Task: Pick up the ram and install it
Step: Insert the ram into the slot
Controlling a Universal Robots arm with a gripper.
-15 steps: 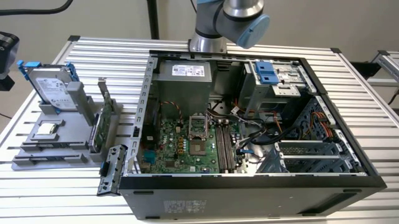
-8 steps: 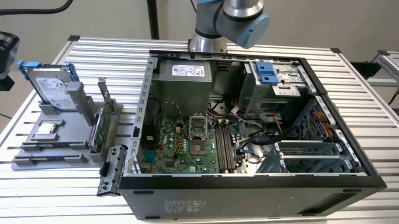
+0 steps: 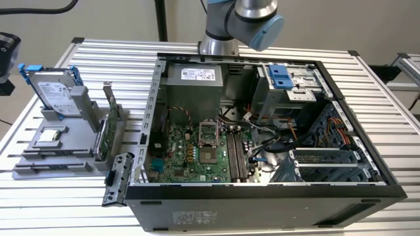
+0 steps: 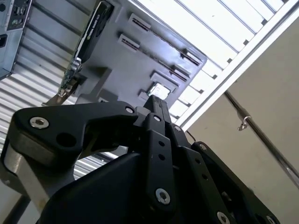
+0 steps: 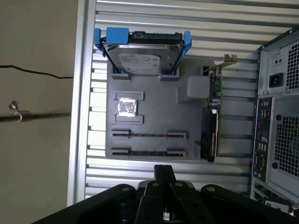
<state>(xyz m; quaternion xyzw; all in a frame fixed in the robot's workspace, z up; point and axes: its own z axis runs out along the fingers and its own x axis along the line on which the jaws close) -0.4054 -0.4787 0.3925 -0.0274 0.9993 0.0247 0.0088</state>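
Asking: What is sitting in the middle of the exterior view?

Answering: An open black computer case [image 3: 262, 201] is lying on its side on a slatted aluminium table [image 3: 390, 123], with its green motherboard [image 3: 187, 155] facing up. The robot arm [image 3: 243, 19] is reaching in from twelve o'clock, behind the case.

Asking: And beside the case?

Answering: At nine o'clock a grey holder [image 3: 72, 132] is resting on the table. A silver hard drive [image 3: 56, 91] with blue rails is standing upright at the holder's eleven o'clock end. A green card [image 3: 113, 125] with a metal bracket is standing on edge along the side nearest the case. A small square processor chip [image 3: 51, 136] is lying flat in a pocket.

Asking: What is the gripper doing?

Answering: In both wrist views the black gripper [image 5: 162, 169] [image 4: 156, 101] is hanging above the table. Its fingers [image 5: 159, 176] are clenched tip to tip with nothing between them. In the first wrist view the tips are sitting nearest the side of the holder that carries two long narrow slots [image 5: 149, 136].

Asking: Where is the ram?

Answering: I cannot tell. Each long slot is showing just a thin dark line. The motherboard's memory slots [image 3: 237, 155], at three o'clock from the processor socket [image 3: 208, 140], are too small to judge whether any is filled.
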